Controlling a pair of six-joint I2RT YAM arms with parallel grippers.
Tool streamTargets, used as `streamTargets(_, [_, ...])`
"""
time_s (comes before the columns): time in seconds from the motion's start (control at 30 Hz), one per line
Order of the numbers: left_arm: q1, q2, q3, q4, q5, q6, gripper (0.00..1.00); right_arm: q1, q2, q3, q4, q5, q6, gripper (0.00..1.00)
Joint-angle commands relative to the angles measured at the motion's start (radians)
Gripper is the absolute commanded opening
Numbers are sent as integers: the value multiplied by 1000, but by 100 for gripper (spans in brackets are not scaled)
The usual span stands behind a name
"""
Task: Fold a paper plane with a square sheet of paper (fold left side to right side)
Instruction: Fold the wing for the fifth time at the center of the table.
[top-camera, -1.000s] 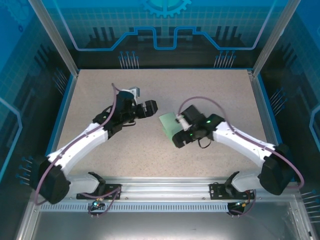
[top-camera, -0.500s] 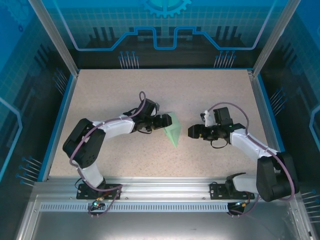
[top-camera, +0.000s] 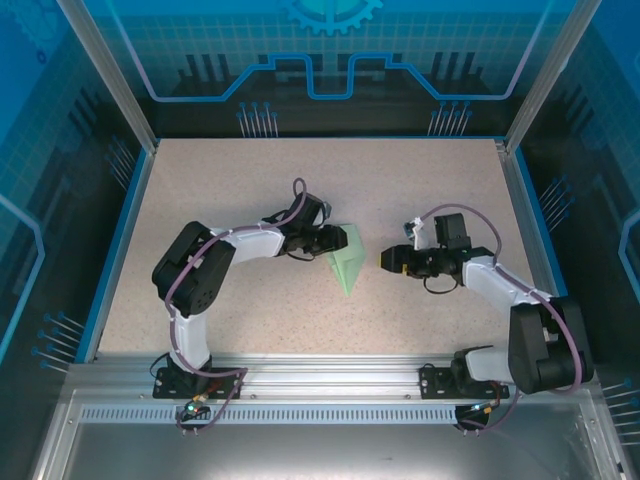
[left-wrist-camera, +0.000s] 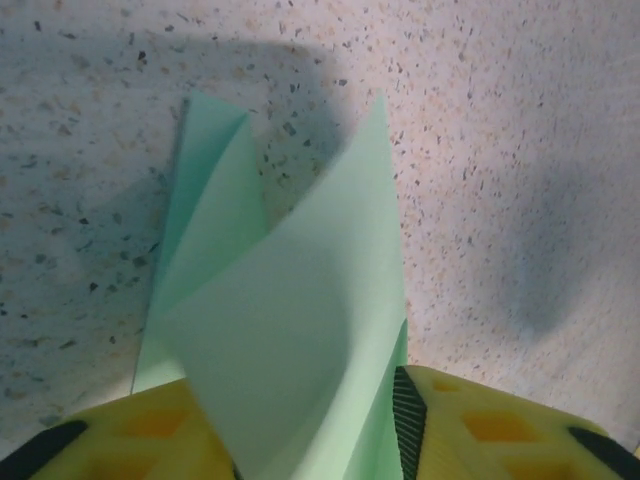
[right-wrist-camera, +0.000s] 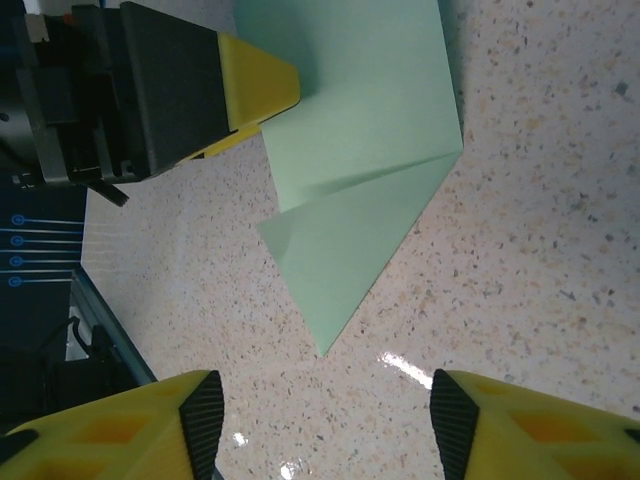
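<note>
Speckled tabletop (top-camera: 250, 180), folded paper (top-camera: 348, 264) inside left tool (top-camera: 336, 240), grip unclear, right tool (top-camera: 384, 260) apart

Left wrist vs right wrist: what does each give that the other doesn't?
Left wrist: raised flap of the pale mint-green folded paper standing between the jaws of the left gripper; clamped or not, unclear. Right wrist: the paper's pointed tip lying flat, the left gripper from outside at the paper's edge, right gripper with jaws open, empty. Both: the paper on the speckled beige tabletop.
</note>
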Motion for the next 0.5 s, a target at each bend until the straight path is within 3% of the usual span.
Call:
streamTargets(0.0, [8,1,2,65,61,38,29,-36,28,-14,83,-87,-4,51])
streamTargets(0.13, [21,-25,-57,170,143,53,10,-48,70,27,90,-136,-60,36])
streamTargets(0.23, [34,-49,-99,244,210,64,5,-57,122,57,122,-172,-85,44])
streamTargets(0.4, [51,-92,-153,314,294,99,0,-61,222,76,220,-194,-90,65])
streamTargets(0.47, [57,-106,-175,345,327,106,0,-60,263,83,263,-207,-81,68])
